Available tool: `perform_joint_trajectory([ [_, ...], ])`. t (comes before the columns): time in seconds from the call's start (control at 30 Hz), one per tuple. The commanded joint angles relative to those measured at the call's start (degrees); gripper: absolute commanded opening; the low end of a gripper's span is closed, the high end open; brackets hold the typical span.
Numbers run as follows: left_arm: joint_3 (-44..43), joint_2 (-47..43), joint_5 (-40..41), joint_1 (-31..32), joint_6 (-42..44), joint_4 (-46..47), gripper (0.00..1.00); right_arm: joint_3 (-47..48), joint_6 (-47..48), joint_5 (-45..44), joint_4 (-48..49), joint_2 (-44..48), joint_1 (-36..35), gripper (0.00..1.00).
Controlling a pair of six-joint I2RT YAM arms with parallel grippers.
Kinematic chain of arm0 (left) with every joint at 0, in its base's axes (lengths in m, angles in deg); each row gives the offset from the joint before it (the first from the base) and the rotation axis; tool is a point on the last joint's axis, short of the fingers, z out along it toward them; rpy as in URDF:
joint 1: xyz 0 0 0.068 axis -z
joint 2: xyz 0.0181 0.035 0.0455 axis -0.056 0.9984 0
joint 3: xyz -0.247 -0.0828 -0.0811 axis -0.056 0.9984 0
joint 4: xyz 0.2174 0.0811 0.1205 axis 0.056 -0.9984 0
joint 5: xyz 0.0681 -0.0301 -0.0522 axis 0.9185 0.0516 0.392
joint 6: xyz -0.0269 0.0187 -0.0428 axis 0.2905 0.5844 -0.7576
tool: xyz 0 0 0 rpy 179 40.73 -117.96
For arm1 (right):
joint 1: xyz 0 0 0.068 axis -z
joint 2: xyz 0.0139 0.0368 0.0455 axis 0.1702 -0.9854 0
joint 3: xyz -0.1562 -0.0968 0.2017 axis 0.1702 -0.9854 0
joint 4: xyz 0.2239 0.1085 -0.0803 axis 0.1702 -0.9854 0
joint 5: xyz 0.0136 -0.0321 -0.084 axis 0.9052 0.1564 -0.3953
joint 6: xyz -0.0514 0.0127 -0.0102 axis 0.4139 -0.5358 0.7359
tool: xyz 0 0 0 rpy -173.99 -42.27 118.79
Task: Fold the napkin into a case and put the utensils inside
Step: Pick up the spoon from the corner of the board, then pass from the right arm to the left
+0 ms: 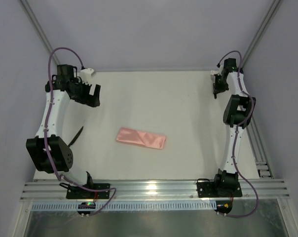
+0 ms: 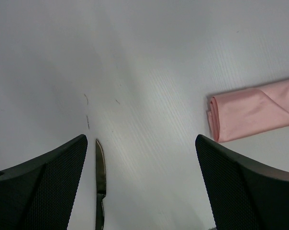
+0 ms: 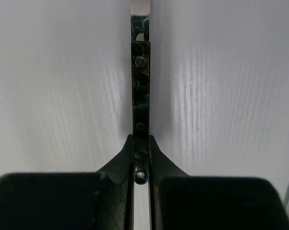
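The salmon-pink napkin, folded into a narrow oblong case (image 1: 141, 138), lies flat at the table's middle; its left end shows in the left wrist view (image 2: 252, 112). My left gripper (image 1: 92, 95) is open and empty (image 2: 140, 143) above the far left of the table. A slim dark knife (image 2: 100, 184) lies just inside its left finger (image 2: 49, 187), also visible in the top view (image 1: 77, 135). My right gripper (image 1: 218, 89) at the far right is shut (image 3: 140, 139) on the dark riveted handle of a utensil (image 3: 140, 81). The utensil's head is cut off by the frame edge.
The pale table (image 1: 178, 108) is enclosed by grey walls on three sides. A metal rail (image 1: 154, 187) with both arm bases runs along the near edge. A rail (image 1: 261, 153) runs down the table's right side.
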Motion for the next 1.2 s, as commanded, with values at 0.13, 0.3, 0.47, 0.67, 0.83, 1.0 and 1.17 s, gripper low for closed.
perform_joint_trajectory([
  [0.13, -3.12, -0.3, -13.57, 0.95, 1.45, -6.92, 0.8, -35.25, -17.5, 6.47, 21.77, 27.54, -2.59, 0.04],
  [0.3, -4.26, -2.76, -15.77, 9.97, 1.55, -9.92, 0.72, -64.12, -35.15, -3.17, 46.95, 61.3, -17.38, 0.04],
  [0.47, -3.91, -6.88, -18.14, 22.29, -2.93, -7.47, 0.8, -77.36, -49.67, -21.54, 61.05, 75.92, -38.42, 0.04],
  [0.67, -4.0, -12.42, -21.13, 29.07, -11.99, 1.32, 0.82, -79.05, -56.02, -37.03, 69.24, 77.78, -58.98, 0.04],
  [0.83, -1.72, -14.36, -21.4, 29.96, -14.71, 5.26, 0.81, -75.88, -56.46, -40.2, 69.85, 75.41, -66.05, 0.04],
  [1.0, 0.39, -14.8, -19.31, 29.96, -16.39, 8.09, 0.73, -74.74, -55.32, -42.22, 70.12, 74.26, -69.74, 0.04],
  [1.17, 0.66, -14.45, -17.62, 29.96, -15.77, 9.24, 0.62, -74.47, -55.32, -41.26, 70.56, 73.3, -70.71, 0.04],
])
